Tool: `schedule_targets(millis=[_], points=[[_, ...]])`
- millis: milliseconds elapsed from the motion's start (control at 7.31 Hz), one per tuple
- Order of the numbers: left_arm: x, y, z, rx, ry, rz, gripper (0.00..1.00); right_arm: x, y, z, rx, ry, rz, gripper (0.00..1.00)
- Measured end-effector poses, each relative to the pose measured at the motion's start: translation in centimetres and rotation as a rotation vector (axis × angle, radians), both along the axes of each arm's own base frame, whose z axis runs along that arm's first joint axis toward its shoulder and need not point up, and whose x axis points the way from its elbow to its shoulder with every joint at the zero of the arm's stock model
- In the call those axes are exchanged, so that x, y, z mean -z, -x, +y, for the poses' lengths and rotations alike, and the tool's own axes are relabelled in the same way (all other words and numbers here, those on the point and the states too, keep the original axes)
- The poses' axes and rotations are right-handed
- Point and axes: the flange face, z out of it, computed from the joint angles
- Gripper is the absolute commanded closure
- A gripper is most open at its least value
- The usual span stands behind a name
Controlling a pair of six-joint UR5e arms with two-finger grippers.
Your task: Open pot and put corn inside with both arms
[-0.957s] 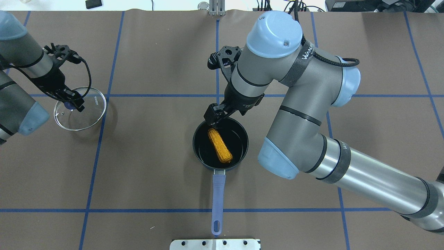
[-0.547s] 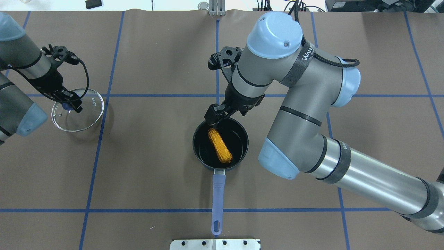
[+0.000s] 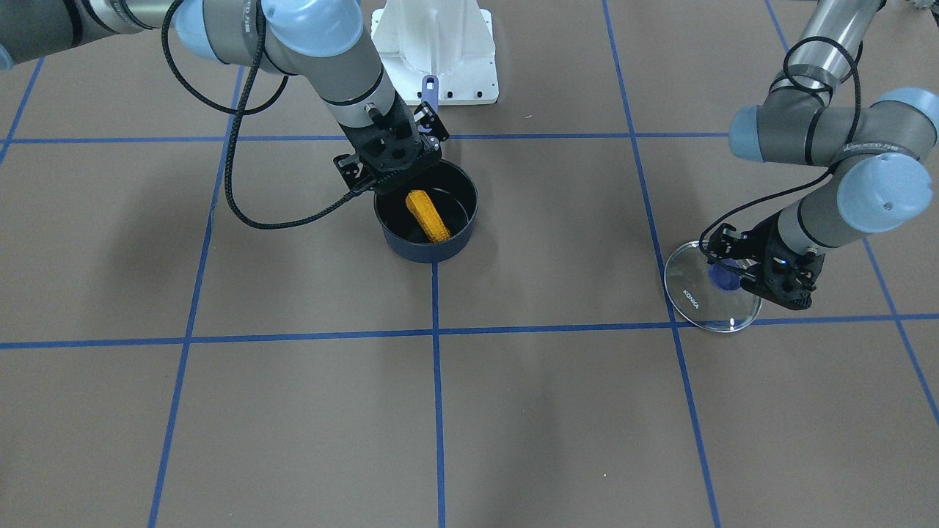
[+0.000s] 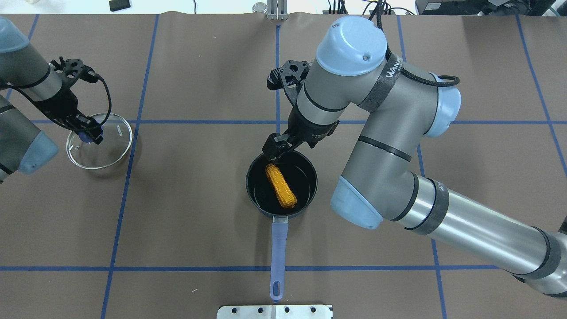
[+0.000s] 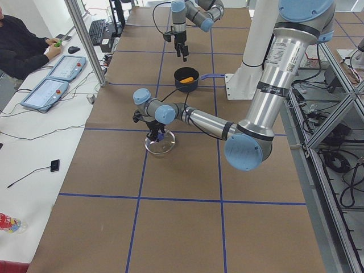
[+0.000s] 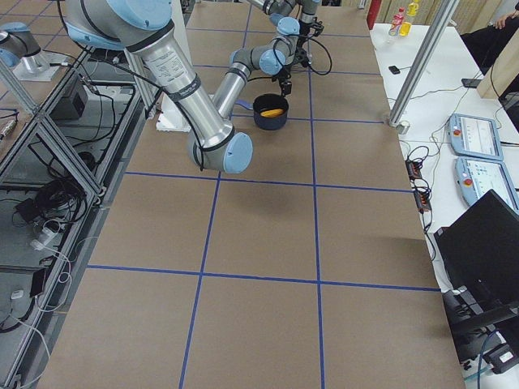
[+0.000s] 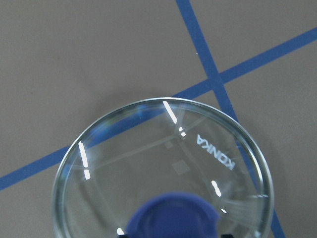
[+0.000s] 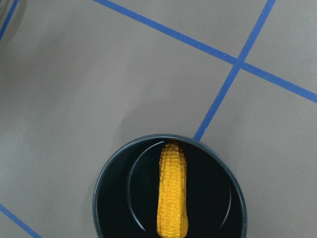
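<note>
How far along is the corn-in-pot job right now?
Done: the lid is off the pot and the corn lies inside it. In hand: the left gripper is opening around the lid's knob, well off to the side; the right gripper hovers empty over the pot's far rim. Left: probably only withdrawing.

The small dark navy saucepan (image 4: 305,175) has a smooth, glossy black inside, and the yellow-orange corn cob (image 4: 281,185) in it is rough with bumpy kernels. Left of the saucepan in the overhead view, the round clear glass lid (image 4: 110,148) is smooth and shiny with bright glints, its purple knob (image 7: 173,218) like smooth plastic. The brown table cover (image 4: 199,212) is matt; the grey arm tubes (image 4: 478,230) look like satin metal.
</note>
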Motion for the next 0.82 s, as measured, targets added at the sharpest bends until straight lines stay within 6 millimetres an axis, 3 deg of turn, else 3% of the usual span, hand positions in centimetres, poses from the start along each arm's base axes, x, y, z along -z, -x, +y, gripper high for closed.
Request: schedule_targets(millis=[274, 410, 547, 821], points=[[0.2, 0.6, -0.2, 0.010, -0.003, 0.003, 0.03, -0.1, -0.2, -0.3, -0.005, 0.001, 0.001, 0.00], [0.5, 1.9, -0.8, 0.031, -0.004, 0.013, 0.02, -0.4, -0.8, -0.8, -0.016, 0.003, 0.004, 0.00], [1.0, 4.1, -1.7, 0.061, -0.009, 0.025, 0.02, -0.9, -1.5, -1.5, -0.032, 0.007, 0.010, 0.00], [1.0, 11.0, -3.7, 0.147, -0.027, 0.028, 0.01, -2.9, -4.5, -3.4, -0.078, 0.015, 0.024, 0.00]])
